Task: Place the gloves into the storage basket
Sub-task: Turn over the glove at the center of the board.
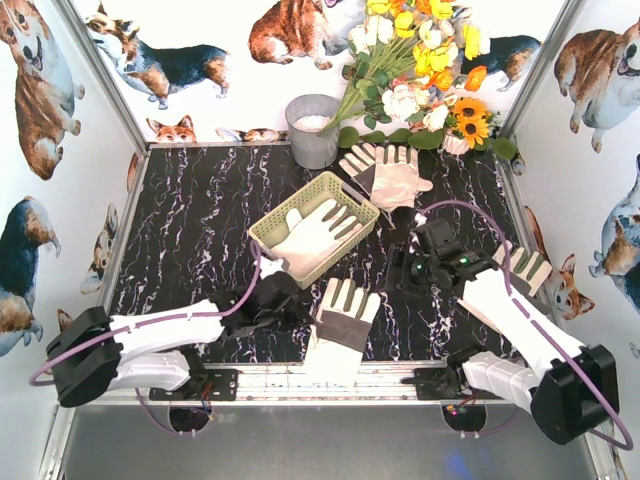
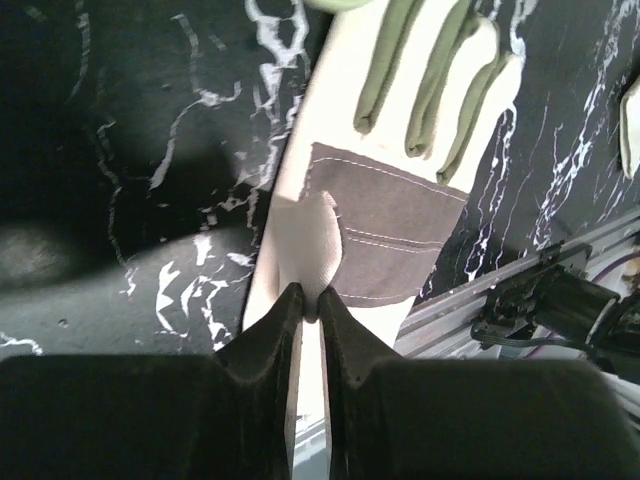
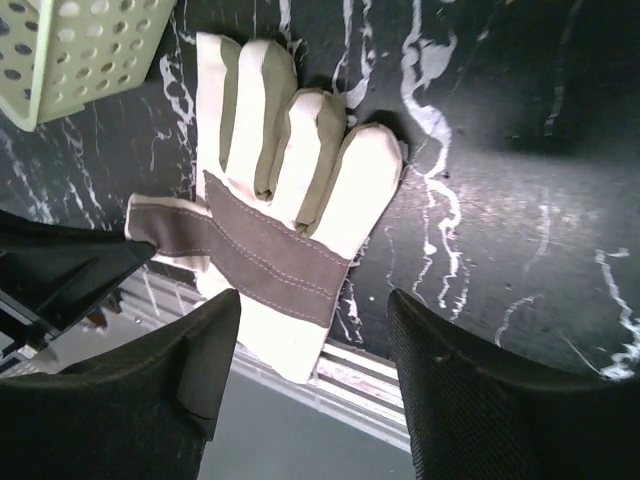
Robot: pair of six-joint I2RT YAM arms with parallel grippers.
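Observation:
A cream glove [image 1: 340, 322] with a grey palm patch lies at the table's near edge, its cuff over the front rail. My left gripper [image 1: 298, 310] is shut on a fold of that glove [image 2: 385, 215] by its thumb side, the jaws pinching cream fabric. My right gripper [image 3: 315, 320] hangs open above and right of the same glove [image 3: 285, 170], holding nothing. The pale yellow-green storage basket [image 1: 285, 203] stands mid-table with one white glove [image 1: 318, 235] inside. Two more gloves [image 1: 385, 175] lie behind the basket. Another glove [image 1: 527, 268] sticks out from under the right arm.
A grey metal bucket [image 1: 313, 128] and a bunch of artificial flowers [image 1: 420, 70] stand at the back. The aluminium rail [image 1: 260, 380] runs along the near edge. Corgi-print walls close in the left, back and right sides. The basket's corner [image 3: 80, 50] shows in the right wrist view.

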